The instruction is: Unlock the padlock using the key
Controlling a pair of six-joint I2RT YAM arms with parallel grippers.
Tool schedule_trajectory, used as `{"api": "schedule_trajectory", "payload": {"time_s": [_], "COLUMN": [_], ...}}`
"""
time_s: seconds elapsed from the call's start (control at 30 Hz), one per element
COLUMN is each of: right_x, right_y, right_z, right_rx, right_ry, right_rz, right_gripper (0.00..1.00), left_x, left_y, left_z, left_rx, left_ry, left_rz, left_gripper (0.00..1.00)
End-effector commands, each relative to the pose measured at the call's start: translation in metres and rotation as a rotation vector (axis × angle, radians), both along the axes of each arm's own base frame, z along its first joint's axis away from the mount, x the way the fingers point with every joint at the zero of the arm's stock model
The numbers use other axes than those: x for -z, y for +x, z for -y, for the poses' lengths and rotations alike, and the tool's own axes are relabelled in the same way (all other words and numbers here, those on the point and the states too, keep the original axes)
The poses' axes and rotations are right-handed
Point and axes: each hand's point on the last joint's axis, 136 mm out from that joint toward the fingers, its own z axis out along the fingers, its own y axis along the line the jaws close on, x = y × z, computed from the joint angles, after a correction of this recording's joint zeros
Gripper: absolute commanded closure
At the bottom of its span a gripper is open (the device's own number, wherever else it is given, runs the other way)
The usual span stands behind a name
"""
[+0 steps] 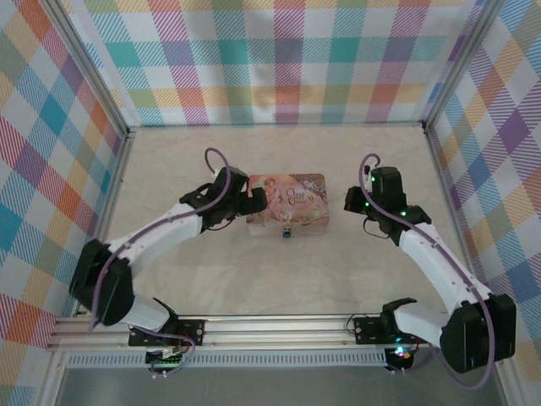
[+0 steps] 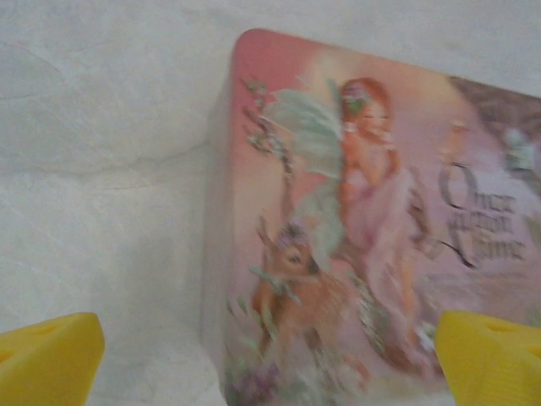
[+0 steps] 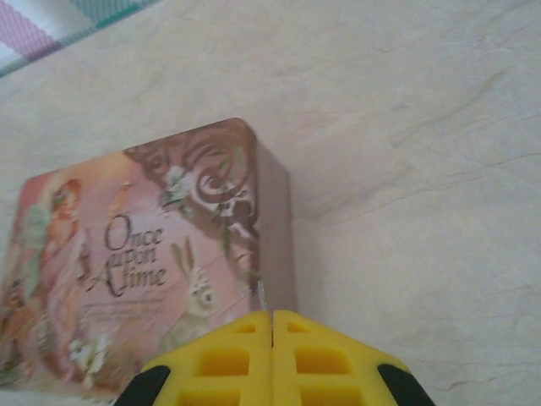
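Wide bare table (image 1: 279, 279) in front of and behind the pink tin (image 1: 287, 201), crowded at its ends by left gripper (image 1: 252, 203) and right gripper (image 1: 353, 201).

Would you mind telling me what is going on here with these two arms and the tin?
Two robot arms are working around a pink illustrated rectangular tin lying on the pale table. A tiny dark padlock sits at the middle of the tin's near side, untouched. The left arm's fingers stand wide open at the tin's left end, holding nothing. The right arm's fingers are shut just off the tin's right end; a thin metal sliver pokes from between them, possibly the key, though that is hard to tell.
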Motion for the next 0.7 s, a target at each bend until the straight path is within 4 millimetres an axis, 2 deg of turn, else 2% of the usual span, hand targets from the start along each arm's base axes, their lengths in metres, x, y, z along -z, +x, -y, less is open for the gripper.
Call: {"api": "schedule_trajectory", "payload": {"time_s": [0.0, 0.17, 0.3, 0.5, 0.67], "right_x": [-0.014, 0.007, 0.022, 0.049, 0.07], "right_y": [0.019, 0.029, 0.037, 0.046, 0.044], "right_z": [0.008, 0.015, 0.016, 0.011, -0.002], "right_rx": [0.046, 0.076, 0.088, 0.077, 0.036], "right_ry": [-0.031, -0.08, -0.098, -0.104, -0.08], "right_rz": [0.081, 0.045, 0.023, -0.047, -0.112], "right_gripper": [1.0, 1.0, 1.0, 1.0, 1.0], "left_x": [-0.009, 0.0, 0.003, 0.013, 0.017], "left_y": [0.032, 0.065, 0.082, 0.099, 0.106], "left_z": [0.012, 0.021, 0.035, 0.048, 0.054], "left_rx": [-0.002, 0.001, 0.042, 0.062, 0.068], "left_ry": [-0.035, -0.091, -0.113, -0.111, -0.123], "left_rz": [0.047, 0.047, 0.045, 0.027, 0.021], "left_gripper": [0.0, 0.0, 0.0, 0.01, 0.01]}}
